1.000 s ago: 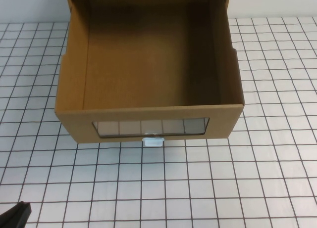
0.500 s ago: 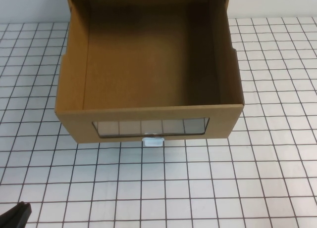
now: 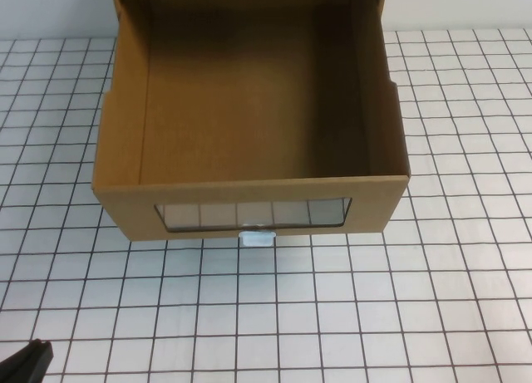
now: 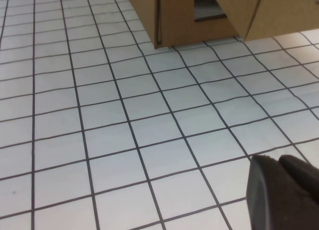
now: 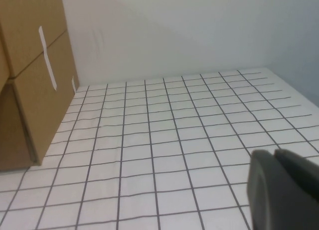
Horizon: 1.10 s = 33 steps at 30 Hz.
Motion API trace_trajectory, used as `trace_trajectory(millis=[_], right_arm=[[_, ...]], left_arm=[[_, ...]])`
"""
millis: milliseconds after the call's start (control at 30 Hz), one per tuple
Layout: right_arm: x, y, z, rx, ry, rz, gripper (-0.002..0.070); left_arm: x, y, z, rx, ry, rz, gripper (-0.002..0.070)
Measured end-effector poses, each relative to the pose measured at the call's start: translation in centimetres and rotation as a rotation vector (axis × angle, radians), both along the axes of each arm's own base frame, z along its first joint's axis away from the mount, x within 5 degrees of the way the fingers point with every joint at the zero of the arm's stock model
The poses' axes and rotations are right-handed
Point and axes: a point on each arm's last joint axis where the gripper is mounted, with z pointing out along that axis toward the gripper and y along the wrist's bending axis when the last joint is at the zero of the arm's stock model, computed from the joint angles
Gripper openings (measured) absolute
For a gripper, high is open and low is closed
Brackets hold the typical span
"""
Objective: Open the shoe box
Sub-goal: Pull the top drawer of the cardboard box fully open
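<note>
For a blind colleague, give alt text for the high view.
An empty, open shoe box with a windowed near wall sits on a gridded table. The left gripper shows at the near-left corner; the right gripper is out of this view.

left gripper (image 4: 280,189), right gripper (image 5: 282,188) seemingly edge-cropped

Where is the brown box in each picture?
High view: box in the upper middle, open; left gripper at the near left corner; right gripper not seen.
Left wrist view: box corner beyond the left gripper.
Right wrist view: box side wall, off beside the right gripper.
Shared landmark: the white table with black grid lines.
</note>
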Motion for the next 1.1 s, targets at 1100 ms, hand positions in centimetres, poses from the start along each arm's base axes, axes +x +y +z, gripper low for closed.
trace_trajectory(millis=[1100], right_arm=[[-0.4,0.8,-2.2,-0.136,0.244,0.112,-0.0013]], left_arm=[[0.0,0.0,0.0,0.0,0.0,0.0,-0.0002]])
